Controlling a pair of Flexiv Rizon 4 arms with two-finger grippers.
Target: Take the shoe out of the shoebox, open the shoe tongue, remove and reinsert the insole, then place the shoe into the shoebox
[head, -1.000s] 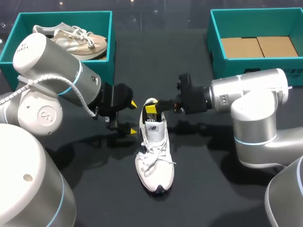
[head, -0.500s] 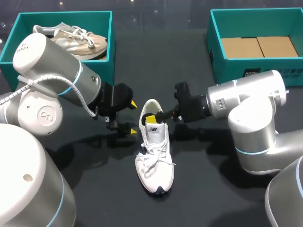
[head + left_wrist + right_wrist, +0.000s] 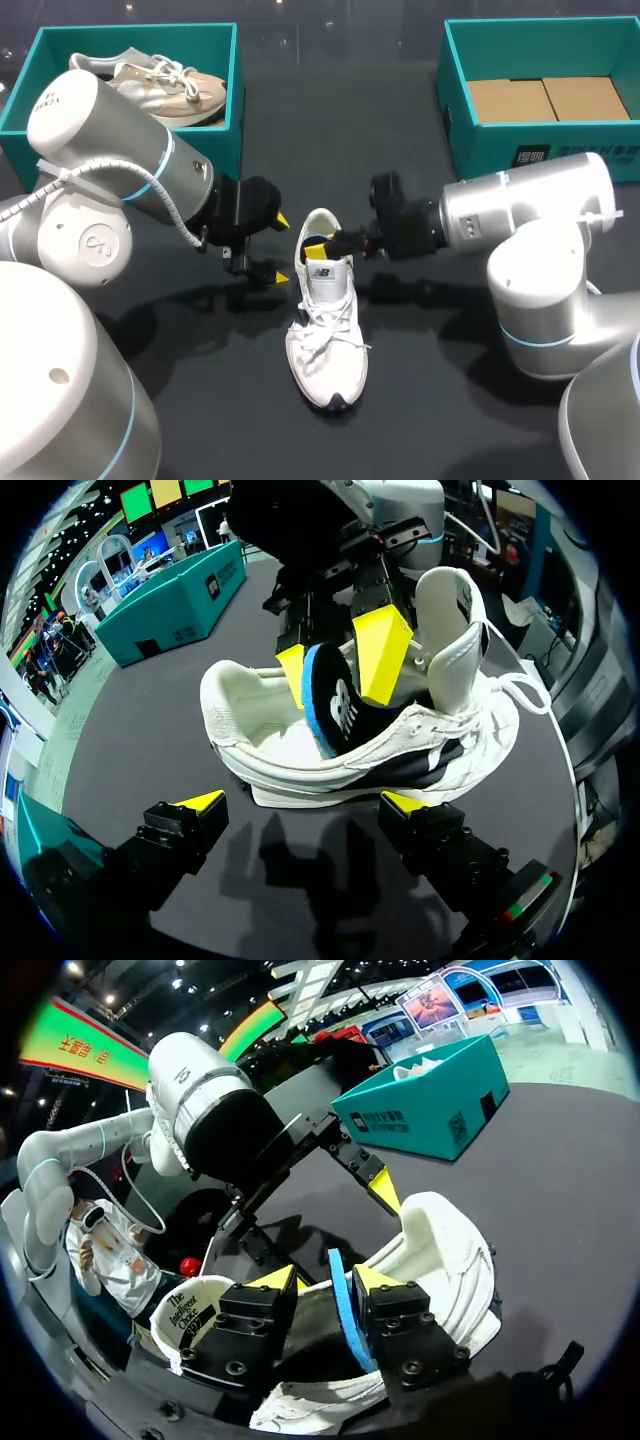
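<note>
A white shoe [image 3: 326, 330] lies on the dark table [image 3: 450, 400], toe toward the front edge. Its tongue [image 3: 446, 610] stands raised. My right gripper [image 3: 318, 248] reaches into the shoe's opening from the right. Its fingers stand apart with the blue insole [image 3: 345, 1312] on edge between them, against one finger only. The left wrist view shows that right gripper [image 3: 335, 665] and the insole [image 3: 325, 705] sticking up out of the shoe [image 3: 440, 730]. My left gripper [image 3: 282, 249] is open beside the heel, left of the shoe, holding nothing. Its tips [image 3: 305, 802] sit just off the shoe's side without touching.
A teal shoebox [image 3: 222, 120] at the back left holds a beige shoe [image 3: 160, 85]. A second teal shoebox [image 3: 470, 135] at the back right has only cardboard on its floor. Both arms crowd the table's middle around the shoe's heel.
My right gripper has shifted a little in the shoe's opening. The left arm and the shoe have not moved.
</note>
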